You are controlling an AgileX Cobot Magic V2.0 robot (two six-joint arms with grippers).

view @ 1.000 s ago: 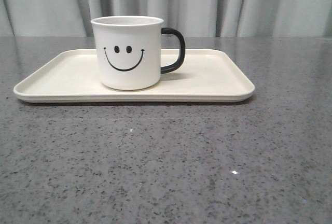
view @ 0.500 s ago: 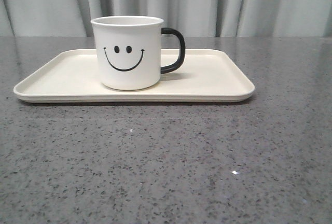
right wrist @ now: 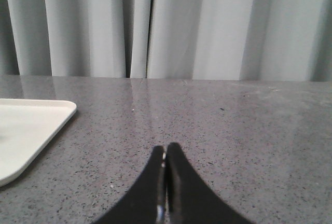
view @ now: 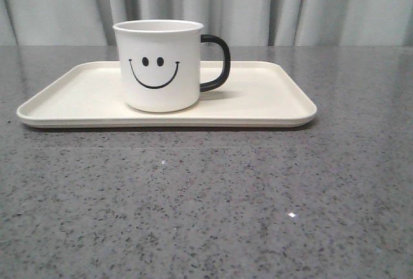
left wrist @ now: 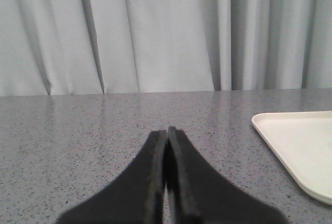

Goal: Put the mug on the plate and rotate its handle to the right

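Now: mug (view: 159, 66) upright on plate (view: 271, 98), handle (view: 216, 62) right | left gripper (left wrist: 167, 133), right gripper (right wrist: 165, 151) pressed together, empty, clear | risk: a further nudge could spin the handle off.

The mug (view: 158, 66) looks like smooth white ceramic or enamel with a soft sheen, and its smiley face is flat black print. The handle (view: 219, 62) is glossy black. The plate (view: 271, 98) seems matt cream plastic, smooth. The surface (view: 206, 201) is grey speckled stone, polished and slightly reflecting. The curtain (view: 258, 1) behind is pale cloth in soft folds.
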